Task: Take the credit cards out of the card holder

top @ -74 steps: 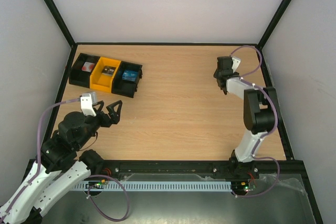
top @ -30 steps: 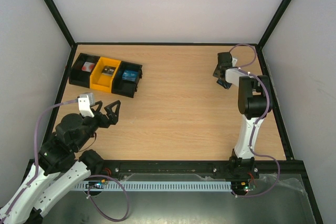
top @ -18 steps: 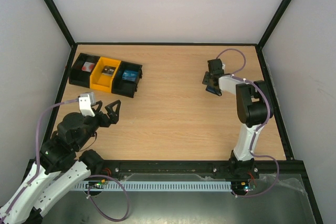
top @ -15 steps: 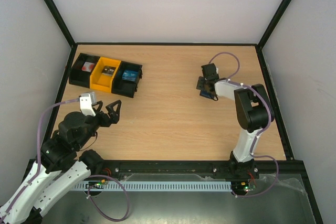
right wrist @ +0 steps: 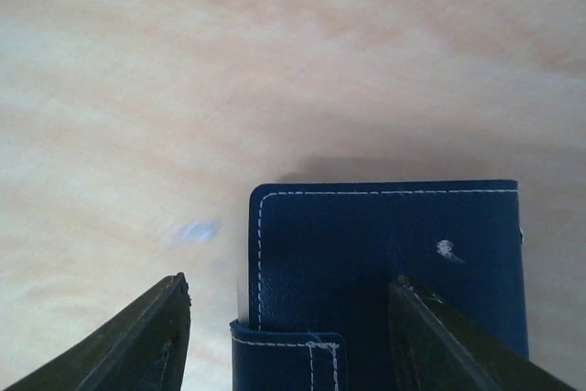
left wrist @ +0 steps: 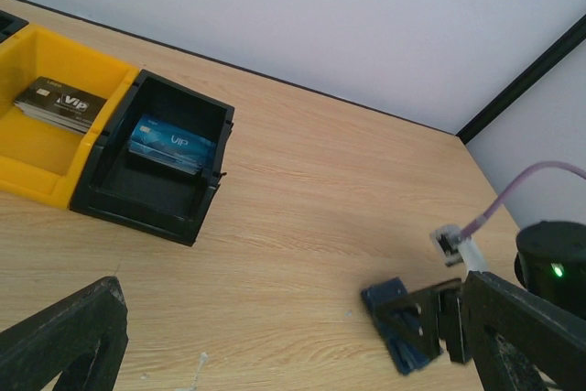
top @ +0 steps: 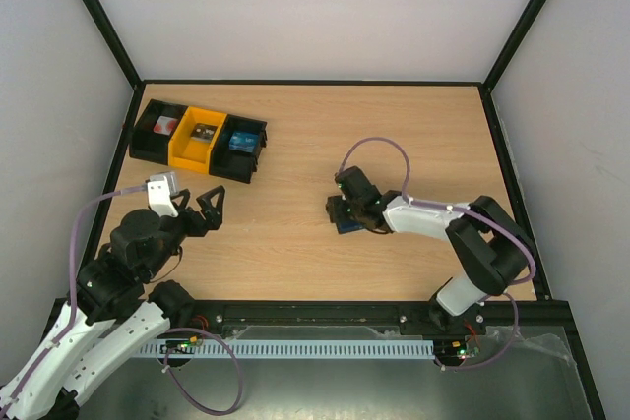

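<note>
The card holder point(top: 346, 226) is a closed dark blue wallet with white stitching, lying flat at mid-table. It is in the lower part of the right wrist view point(right wrist: 366, 244), its closing tab at the bottom edge, and also shows in the left wrist view point(left wrist: 401, 352). No card shows outside it. My right gripper point(top: 343, 211) is low over it with its jaws wide apart point(right wrist: 288, 283). One finger point(right wrist: 439, 336) lies over the wallet's cover and the other point(right wrist: 146, 336) stands off its left edge above bare wood. My left gripper point(top: 202, 206) is open and empty point(left wrist: 291, 283) at the near left.
A row of black and yellow bins point(top: 197, 140) stands at the far left. In the left wrist view a blue card point(left wrist: 169, 142) lies in the black bin point(left wrist: 146, 208) and a dark card point(left wrist: 57, 103) in the yellow bin point(left wrist: 37, 180). A black frame edges the table.
My right arm has swept from the far right corner to mid-table, and the wallet has moved along under its fingers. The left arm has stayed put.
</note>
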Robot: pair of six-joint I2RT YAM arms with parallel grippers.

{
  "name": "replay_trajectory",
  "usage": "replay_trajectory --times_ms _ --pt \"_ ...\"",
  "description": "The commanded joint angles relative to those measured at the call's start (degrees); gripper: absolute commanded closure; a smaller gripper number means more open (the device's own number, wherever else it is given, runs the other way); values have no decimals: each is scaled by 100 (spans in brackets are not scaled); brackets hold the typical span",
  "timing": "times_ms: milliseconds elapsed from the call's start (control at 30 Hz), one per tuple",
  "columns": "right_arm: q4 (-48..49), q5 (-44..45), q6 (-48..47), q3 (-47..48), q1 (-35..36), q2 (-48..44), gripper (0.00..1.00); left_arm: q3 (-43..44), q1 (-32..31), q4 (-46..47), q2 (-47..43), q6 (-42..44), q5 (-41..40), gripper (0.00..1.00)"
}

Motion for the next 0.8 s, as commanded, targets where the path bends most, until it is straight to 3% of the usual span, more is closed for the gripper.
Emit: replay_trajectory --times_ms 0,167,400,533,767 --pt "-126 -434 353 -377 550 -419 43 39 -19 -87 87 -25 -97 0" --pt "-158 -693 466 -668 650 -1270 43 106 -22 1 378 -12 452 0" --pt "-638 14 477 -953 602 -2377 46 -245 -32 503 1516 -220 2088 0" --pt "-813 118 297 -966 293 -2333 57 -451 -210 917 1939 -365 2304 0" --pt "-647 -605 197 -1003 70 -1753 50 -855 -419 1509 1981 -790 2390 0"
